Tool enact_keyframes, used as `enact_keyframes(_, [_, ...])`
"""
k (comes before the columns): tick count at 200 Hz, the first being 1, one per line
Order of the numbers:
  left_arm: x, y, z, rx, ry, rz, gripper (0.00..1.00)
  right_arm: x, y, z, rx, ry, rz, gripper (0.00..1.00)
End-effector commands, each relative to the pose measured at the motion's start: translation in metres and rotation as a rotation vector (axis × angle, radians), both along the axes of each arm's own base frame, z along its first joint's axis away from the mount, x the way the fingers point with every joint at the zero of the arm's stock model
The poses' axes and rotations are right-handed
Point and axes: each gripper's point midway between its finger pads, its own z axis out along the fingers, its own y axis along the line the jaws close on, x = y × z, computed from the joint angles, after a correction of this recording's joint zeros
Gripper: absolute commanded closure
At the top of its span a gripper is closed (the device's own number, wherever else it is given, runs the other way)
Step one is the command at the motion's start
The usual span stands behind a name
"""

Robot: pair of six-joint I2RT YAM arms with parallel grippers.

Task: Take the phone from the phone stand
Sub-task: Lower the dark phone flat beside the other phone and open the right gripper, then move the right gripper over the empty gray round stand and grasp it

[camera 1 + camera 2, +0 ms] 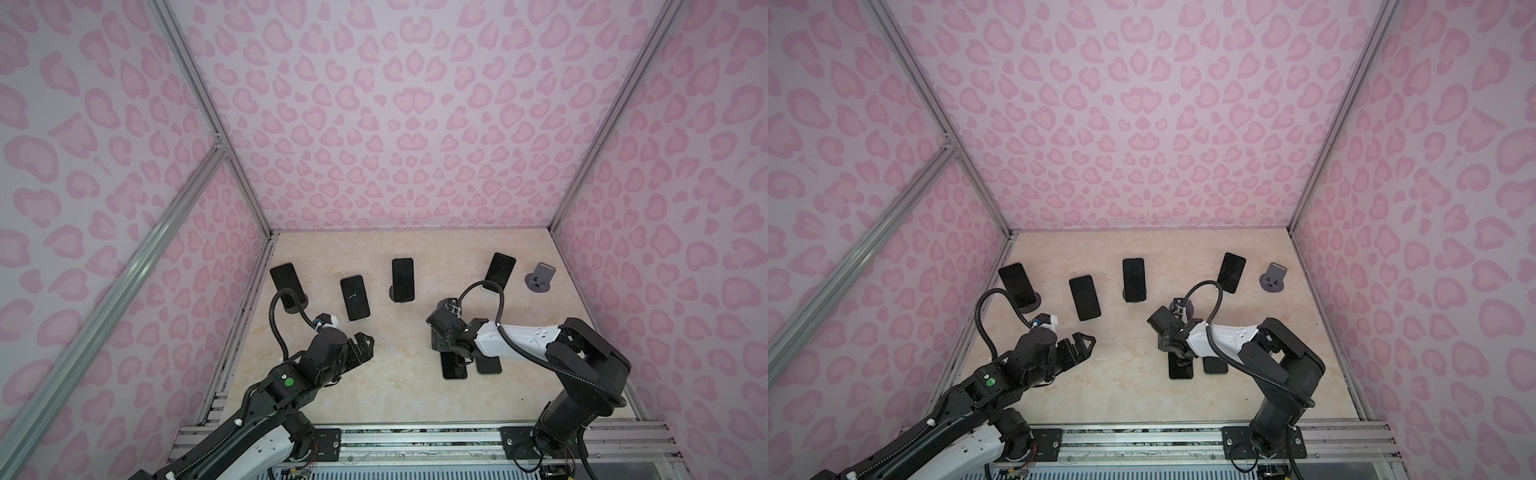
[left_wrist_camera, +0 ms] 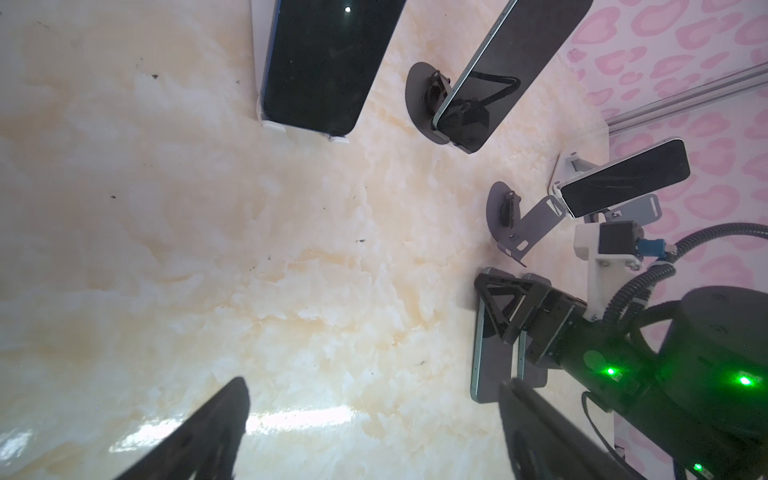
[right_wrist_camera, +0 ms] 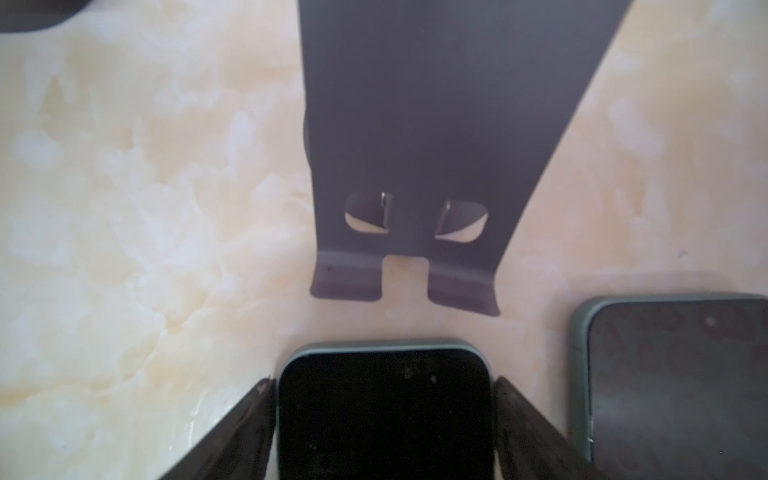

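Note:
A dark phone (image 3: 384, 415) lies flat on the marbled table just in front of an empty grey phone stand (image 3: 415, 145). My right gripper (image 3: 384, 382) straddles the phone's top end. Its fingers (image 3: 249, 415) sit close along both long sides with only thin gaps, so it reads as open. In both top views the right gripper (image 1: 446, 345) points down over this phone (image 1: 454, 368) (image 1: 1180, 368). My left gripper (image 1: 365, 343) (image 2: 372, 384) hovers wide open over bare table at the left, holding nothing.
A second phone (image 3: 673, 386) (image 1: 488, 365) lies flat beside the first. Several phones stand on stands across the back: (image 1: 286, 280), (image 1: 355, 297), (image 1: 402, 279), (image 1: 500, 270). Another empty grey stand (image 1: 539, 277) is at the back right. Pink patterned walls enclose the table.

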Motion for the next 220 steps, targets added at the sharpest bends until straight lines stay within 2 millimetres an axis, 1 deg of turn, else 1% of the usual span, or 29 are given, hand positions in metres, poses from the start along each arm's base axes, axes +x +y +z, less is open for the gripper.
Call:
enact_keyframes(1, [0.003, 0.003, -0.001, 0.006, 0.003, 0.026, 0.03, -0.032, -0.028, -0.022, -0.135, 0.132, 0.012, 0.16])
enact_keyframes(40, [0.004, 0.001, 0.004, -0.001, 0.001, 0.025, 0.03, -0.033, -0.033, -0.015, -0.147, 0.117, 0.002, 0.19])
enact_keyframes(59, [0.003, 0.001, 0.006, -0.01, 0.0, 0.026, 0.03, -0.033, -0.028, -0.005, -0.12, 0.098, 0.01, 0.19])
enact_keyframes(82, [0.003, -0.001, 0.012, -0.021, -0.011, 0.015, 0.03, -0.031, -0.021, 0.011, -0.086, 0.074, 0.021, 0.14])
enact_keyframes(112, [0.006, -0.003, 0.029, -0.018, -0.046, -0.002, 0.03, -0.027, -0.015, 0.04, -0.036, 0.028, 0.03, 0.12])
enact_keyframes(134, [0.008, -0.002, 0.04, -0.013, -0.066, -0.003, 0.03, -0.027, -0.016, 0.068, 0.0, -0.017, 0.029, 0.11])
enact_keyframes(154, [0.008, -0.002, 0.047, -0.013, -0.077, -0.001, 0.03, -0.027, -0.025, 0.094, 0.019, -0.074, 0.011, 0.11])
enact_keyframes(176, [0.009, 0.001, 0.051, -0.015, -0.089, 0.006, 0.03, -0.022, -0.044, 0.128, 0.027, -0.177, -0.057, 0.1])
enact_keyframes(182, [0.009, 0.002, 0.052, -0.014, -0.093, 0.01, 0.03, -0.017, -0.048, 0.139, 0.029, -0.224, -0.067, 0.09])
enact_keyframes(197, [0.009, 0.004, 0.051, -0.01, -0.099, 0.025, 0.03, -0.007, -0.05, 0.157, 0.062, -0.286, -0.074, 0.05])
enact_keyframes(205, [0.01, 0.006, 0.05, -0.007, -0.102, 0.032, 0.03, 0.001, -0.05, 0.163, 0.081, -0.298, -0.076, 0.03])
enact_keyframes(220, [0.011, 0.009, 0.048, 0.007, -0.114, 0.043, 0.04, 0.017, -0.049, 0.167, 0.09, -0.286, -0.086, 0.02])
